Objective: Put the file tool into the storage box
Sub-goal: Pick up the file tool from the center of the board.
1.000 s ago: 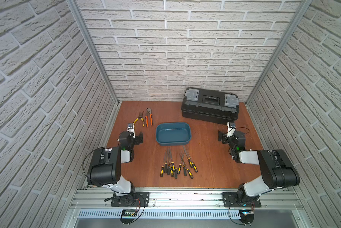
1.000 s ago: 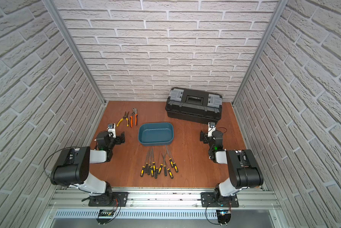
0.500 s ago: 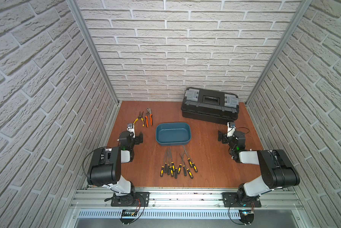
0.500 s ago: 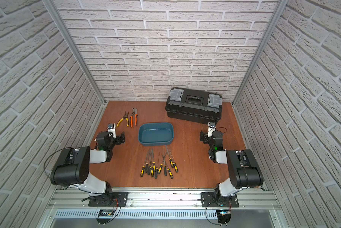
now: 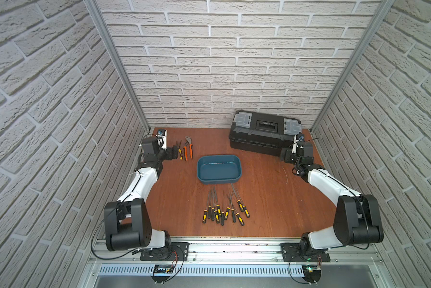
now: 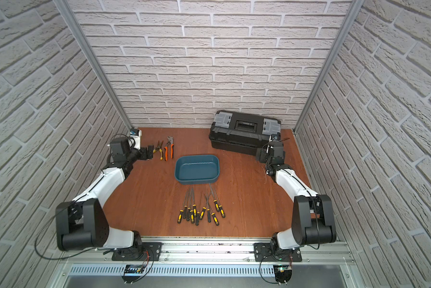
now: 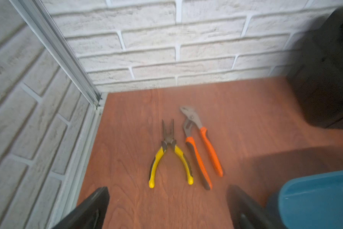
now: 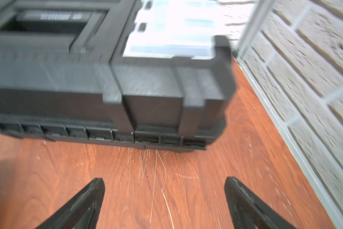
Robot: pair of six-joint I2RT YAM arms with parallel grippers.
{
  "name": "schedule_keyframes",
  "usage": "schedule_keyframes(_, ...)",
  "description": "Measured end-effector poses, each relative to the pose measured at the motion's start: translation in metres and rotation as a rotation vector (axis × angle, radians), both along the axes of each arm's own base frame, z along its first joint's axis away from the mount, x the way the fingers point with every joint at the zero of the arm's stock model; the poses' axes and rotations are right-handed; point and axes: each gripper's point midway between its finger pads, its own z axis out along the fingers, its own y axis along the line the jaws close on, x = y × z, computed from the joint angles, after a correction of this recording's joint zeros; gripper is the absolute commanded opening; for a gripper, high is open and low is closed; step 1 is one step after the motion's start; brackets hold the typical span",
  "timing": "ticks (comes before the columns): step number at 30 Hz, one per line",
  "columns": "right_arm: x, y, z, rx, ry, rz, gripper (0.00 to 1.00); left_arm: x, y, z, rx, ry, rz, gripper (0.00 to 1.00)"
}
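Note:
The storage box [image 5: 218, 169] [image 6: 197, 170] is a shallow teal tub in the middle of the table, with nothing in it. Several file tools [image 5: 218, 210] [image 6: 194, 210] with black and yellow handles lie in a loose row in front of it, shafts pointing at the tub. My left gripper [image 5: 173, 152] [image 7: 167, 188] stands open high at the back left, facing two pliers, with a corner of the tub [image 7: 315, 198] beside it. My right gripper [image 5: 285, 155] [image 8: 164, 179] stands open at the back right, facing the toolbox. Neither holds anything.
A large black toolbox [image 5: 264, 132] [image 8: 127, 79] with grey latches stands shut at the back right. Yellow-handled pliers [image 7: 170, 154] and orange-handled pliers [image 7: 202, 150] lie at the back left. Brick walls close in the table on three sides.

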Motion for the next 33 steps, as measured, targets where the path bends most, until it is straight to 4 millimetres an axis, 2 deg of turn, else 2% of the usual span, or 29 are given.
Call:
schedule_keyframes(3,-0.037,0.003,-0.009,0.085,0.092,-0.052,1.0,-0.025,0.009,0.007,-0.055,0.047,0.102,0.98)
schedule_keyframes(7,-0.08,0.016,-0.004,0.184,0.165,-0.089,0.94,-0.056,0.031,-0.013,-0.223,0.185,0.261,0.98)
schedule_keyframes(10,-0.103,0.035,0.008,0.25,0.175,-0.063,0.9,-0.069,0.034,-0.029,-0.324,0.268,0.32,0.98)
schedule_keyframes(16,-0.144,0.079,0.015,0.321,0.236,0.048,0.8,-0.075,-0.028,-0.05,-0.444,0.414,0.206,0.97)
schedule_keyframes(20,-0.168,0.112,0.004,0.315,0.329,0.14,0.76,-0.086,-0.077,-0.068,-0.418,0.565,0.094,0.98)
schedule_keyframes(25,-0.191,0.151,-0.022,0.256,0.471,0.255,0.71,-0.12,-0.131,-0.077,-0.357,0.682,-0.054,0.98)
schedule_keyframes(28,-0.205,0.175,-0.045,0.188,0.569,0.326,0.7,-0.137,-0.15,-0.079,-0.347,0.716,-0.114,0.98)
schedule_keyframes(33,-0.224,0.213,-0.079,0.062,0.714,0.431,0.62,-0.153,-0.161,-0.079,-0.334,0.736,-0.146,0.98)
